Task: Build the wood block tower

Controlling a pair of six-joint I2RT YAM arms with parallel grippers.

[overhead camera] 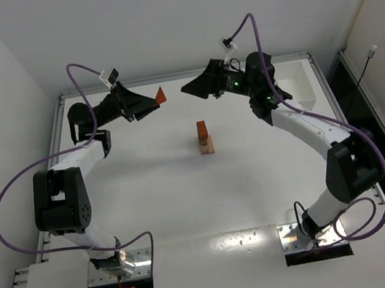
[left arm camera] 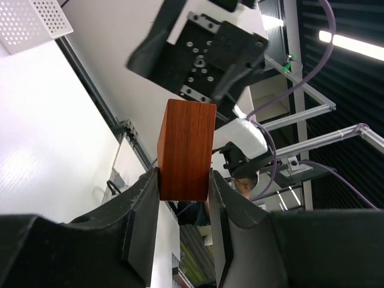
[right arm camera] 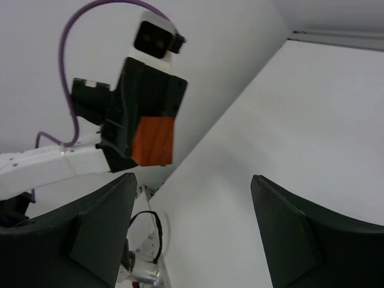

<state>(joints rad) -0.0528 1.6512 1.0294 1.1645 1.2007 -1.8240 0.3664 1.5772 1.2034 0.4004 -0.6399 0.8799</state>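
Note:
The wood block tower (overhead camera: 205, 138) stands mid-table as a short stack, a reddish-brown block on a light tan one. My left gripper (overhead camera: 153, 103) hovers raised at the back left, shut on a reddish-brown block (overhead camera: 160, 96). In the left wrist view that block (left arm camera: 186, 150) sits clamped between both pads, sticking out past the left gripper (left arm camera: 183, 187). My right gripper (overhead camera: 189, 87) faces it from the right, a short gap away, open and empty. In the right wrist view the right gripper (right arm camera: 192, 201) has its fingers wide apart, and the held block (right arm camera: 153, 141) shows beyond them.
A white rectangular tray (overhead camera: 302, 85) lies at the back right corner of the table (overhead camera: 188, 204). White walls close in the back and left sides. Purple cables loop off both arms.

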